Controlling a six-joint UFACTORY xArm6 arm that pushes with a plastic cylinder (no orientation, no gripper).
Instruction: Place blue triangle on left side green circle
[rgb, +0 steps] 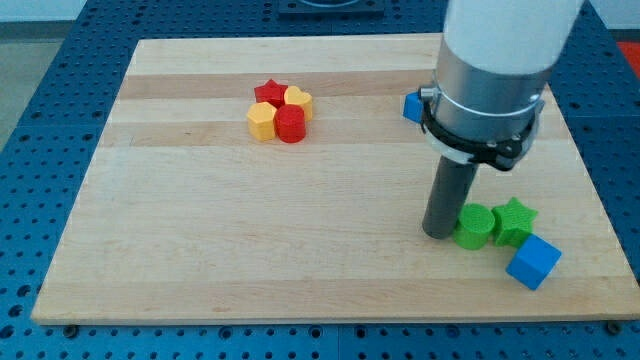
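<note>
The blue triangle (412, 106) shows only as a small blue corner at the view's upper right, mostly hidden behind my arm's grey collar. The green circle (473, 226) is a short green cylinder at the lower right. My tip (438, 233) rests on the board right against the green circle's left side, well below the blue triangle.
A green star (514, 220) touches the green circle's right side. A blue cube (533, 262) lies just below the star near the board's bottom right edge. A cluster of red star (270, 93), yellow heart (297, 98), yellow hexagon (262, 122) and red cylinder (290, 124) sits at the upper middle-left.
</note>
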